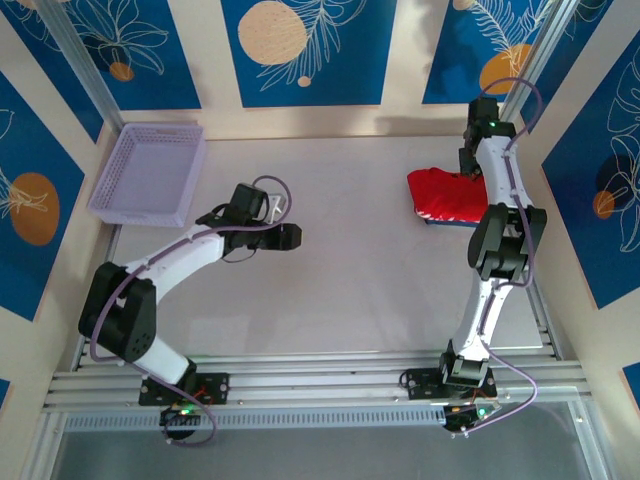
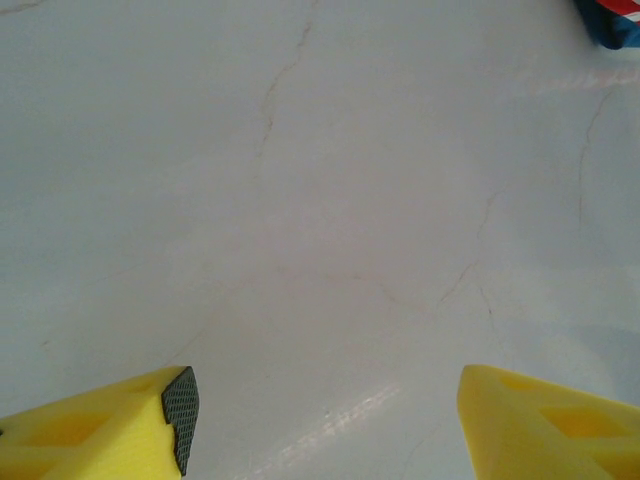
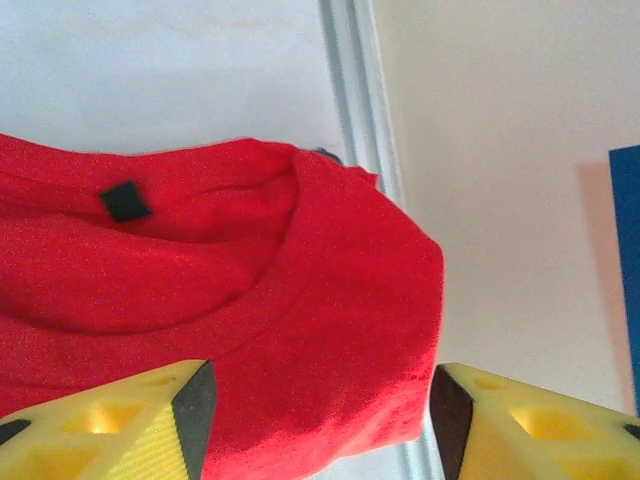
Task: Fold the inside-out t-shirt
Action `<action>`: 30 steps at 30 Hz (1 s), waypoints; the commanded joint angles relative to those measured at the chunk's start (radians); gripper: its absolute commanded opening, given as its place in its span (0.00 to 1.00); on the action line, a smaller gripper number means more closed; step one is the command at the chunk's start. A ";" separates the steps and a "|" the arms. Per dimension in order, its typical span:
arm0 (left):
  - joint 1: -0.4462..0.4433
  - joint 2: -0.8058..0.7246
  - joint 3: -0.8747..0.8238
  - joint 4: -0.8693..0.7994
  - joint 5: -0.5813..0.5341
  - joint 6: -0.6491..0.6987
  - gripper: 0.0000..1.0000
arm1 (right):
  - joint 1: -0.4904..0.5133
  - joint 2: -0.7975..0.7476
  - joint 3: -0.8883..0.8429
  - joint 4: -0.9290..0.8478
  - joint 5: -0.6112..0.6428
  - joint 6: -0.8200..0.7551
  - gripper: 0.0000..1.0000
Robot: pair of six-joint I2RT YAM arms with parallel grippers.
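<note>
Right of the lilac basket point(image 1: 150, 172) and nearer the arm bases, the left gripper point(image 1: 290, 236) hangs over bare pale worktop point(image 1: 350, 300), its yellow jaws standing wide apart. Farther on, level with the basket and well across from it at the worktop's right side, the inside-out t-shirt point(image 1: 450, 198) lies bunched into a compact bright red bundle on a dark blue garment point(image 1: 430, 222). Its neckline seam curves across the top fold, with a small black square tag point(image 3: 125, 200) just inside the collar. The right gripper point(image 1: 470, 160) hangs at the bundle's far edge, jaws apart, astride the cloth but not clamped on it.
</note>
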 commanded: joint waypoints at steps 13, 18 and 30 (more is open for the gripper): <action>0.014 -0.456 -0.292 0.133 -0.812 0.101 1.00 | 0.391 -0.809 -0.884 0.573 -0.223 0.247 0.99; 0.052 -0.558 -0.433 0.221 -0.988 0.119 1.00 | 0.436 -0.952 -1.158 0.742 -0.121 0.319 0.99; 0.282 -0.359 -0.707 0.807 -0.723 0.360 1.00 | 0.388 -0.882 -1.618 1.370 -0.054 0.212 0.99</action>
